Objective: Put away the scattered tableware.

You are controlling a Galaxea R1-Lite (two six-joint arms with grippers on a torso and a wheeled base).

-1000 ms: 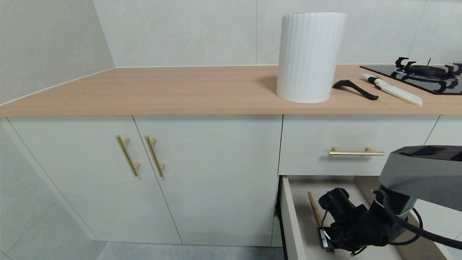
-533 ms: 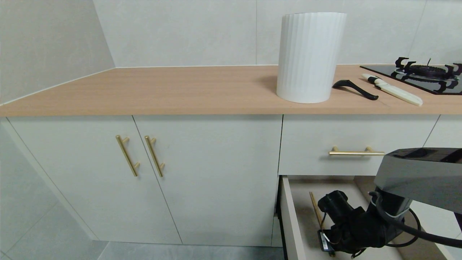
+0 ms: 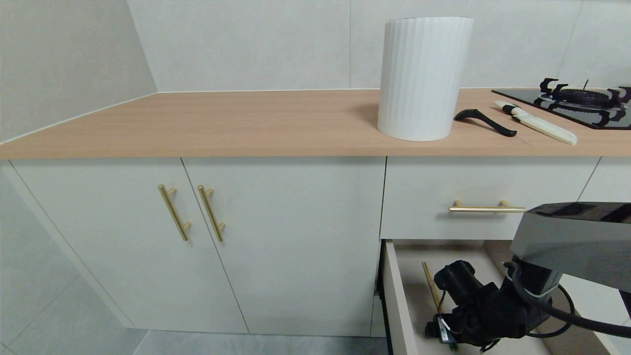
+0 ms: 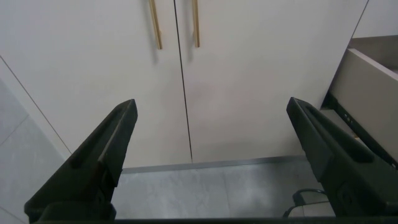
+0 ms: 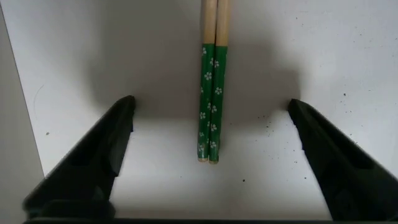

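Observation:
A pair of wooden chopsticks (image 5: 210,93) with green flowered ends lies flat on the floor of the open lower drawer (image 3: 394,296). My right gripper (image 5: 211,109) hangs just above them, open, one finger on each side and not touching. In the head view the chopsticks (image 3: 430,283) run along the drawer's left part, with the right gripper (image 3: 446,331) low over their near end. On the counter lie a black-handled utensil (image 3: 485,121) and a white knife (image 3: 536,123). My left gripper (image 4: 211,109) is open and holds nothing, down in front of the cabinet doors.
A tall white ribbed container (image 3: 420,78) stands on the wooden counter (image 3: 222,123), left of the utensils. A black gas hob (image 3: 581,101) is at the far right. A shut drawer with a gold handle (image 3: 486,209) sits above the open one. Two cabinet doors (image 4: 180,74) are shut.
My right gripper has sunk slightly lower and leftward in the drawer. It has opened and let go of the chopsticks, and the left arm and counter items are unchanged.

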